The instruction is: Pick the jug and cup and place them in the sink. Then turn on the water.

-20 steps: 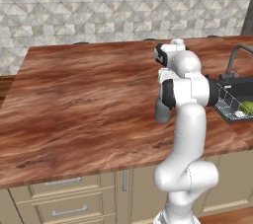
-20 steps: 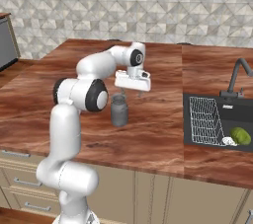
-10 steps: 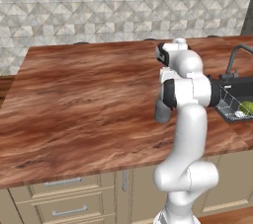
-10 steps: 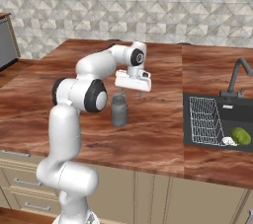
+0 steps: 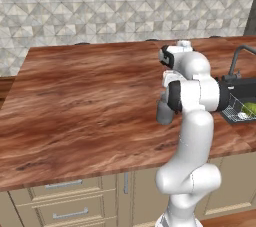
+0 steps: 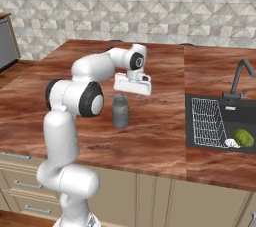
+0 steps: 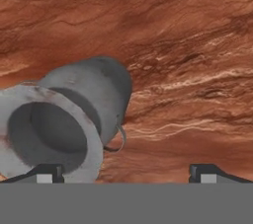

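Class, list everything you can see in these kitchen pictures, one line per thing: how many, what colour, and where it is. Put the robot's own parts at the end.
jug: one, grey metallic, upright on the counter just below the end effector, not held
counter: one, reddish-brown wood grain, spanning the scene
sink: one, dark charcoal, recessed at the counter's right
wire rack: one, white, inside the sink
faucet: one, dark gooseneck, behind the sink
fruit: one, yellow-green, in the sink by the rack
backsplash: one, grey patterned tile, behind the counter
cabinet drawers: beige, below the counter
arm: one, white with dark joints
end effector: one, open, hanging over the jug
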